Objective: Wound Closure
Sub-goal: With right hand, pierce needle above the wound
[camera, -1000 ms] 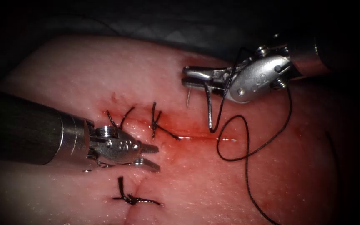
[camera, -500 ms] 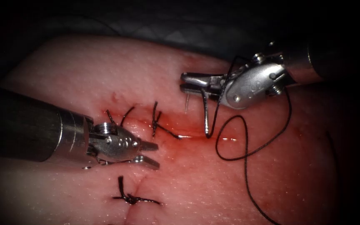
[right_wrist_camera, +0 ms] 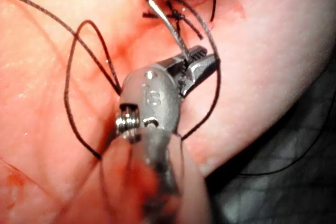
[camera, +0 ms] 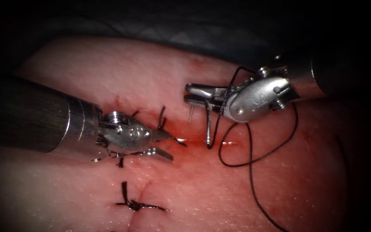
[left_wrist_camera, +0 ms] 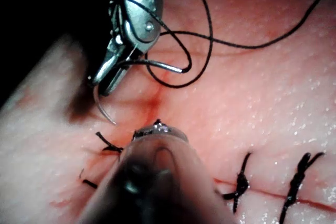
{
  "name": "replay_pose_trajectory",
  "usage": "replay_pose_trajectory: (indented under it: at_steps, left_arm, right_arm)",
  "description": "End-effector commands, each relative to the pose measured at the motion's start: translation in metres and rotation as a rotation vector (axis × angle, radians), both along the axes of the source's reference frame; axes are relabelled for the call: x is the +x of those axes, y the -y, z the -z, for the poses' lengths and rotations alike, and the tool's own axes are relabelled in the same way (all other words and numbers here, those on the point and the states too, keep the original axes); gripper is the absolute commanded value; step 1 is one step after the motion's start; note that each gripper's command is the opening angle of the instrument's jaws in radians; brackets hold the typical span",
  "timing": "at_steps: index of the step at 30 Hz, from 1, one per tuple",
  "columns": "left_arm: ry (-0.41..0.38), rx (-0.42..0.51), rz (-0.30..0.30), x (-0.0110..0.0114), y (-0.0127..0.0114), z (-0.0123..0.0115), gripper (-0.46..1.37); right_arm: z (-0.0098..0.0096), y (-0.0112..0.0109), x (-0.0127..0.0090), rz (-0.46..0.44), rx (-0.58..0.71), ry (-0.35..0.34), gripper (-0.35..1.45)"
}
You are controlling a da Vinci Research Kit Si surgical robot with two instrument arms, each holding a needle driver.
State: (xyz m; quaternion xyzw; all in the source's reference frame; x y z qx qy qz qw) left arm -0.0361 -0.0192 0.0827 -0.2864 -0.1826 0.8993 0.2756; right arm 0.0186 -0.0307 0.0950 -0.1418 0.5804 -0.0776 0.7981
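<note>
Right tool (camera: pixel 194 93) first: its jaws are clamped on the needle (camera: pixel 208 124), gripping it partway along the curve, nearer the point than the thread end. From the clamp the body of the needle hangs down toward the cut (camera: pixel 232 143), its swaged end lying just above the red fluid (camera: pixel 194 139), while the thin point (camera: pixel 191 114) shows just to the left of the jaws, free of the tissue (camera: pixel 108 73). No part of the needle is buried; it is held off the surface, probably so the point can be aimed at the far lip of the cut.

Thread (camera: pixel 254 159) runs from the needle in a loose loop on the right of the cut, drapes over the tool's wrist and trails off toward the near right.

Left tool (camera: pixel 168 144), on the left side, has slid in toward the cut over the last second and now lies across the middle stitch (camera: pixel 162 118). Its jaws are parted and hold nothing, one tip at the red fluid and the other lower, near the tissue, as if ready to steady the edge or receive the needle.

A finished knot (camera: pixel 136 205) sits nearer the viewer, its cut ends splayed to both sides.
</note>
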Motion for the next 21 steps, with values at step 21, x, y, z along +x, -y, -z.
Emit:
replay_pose_trajectory:
  at_steps: [21]
  left_arm:
    - [0.009, 0.022, -0.057, -0.0016, 0.0024, -0.0055, -0.35]
  right_arm:
    - [-0.0024, 0.0037, 0.001, -0.011, 0.127, 0.112, -0.35]
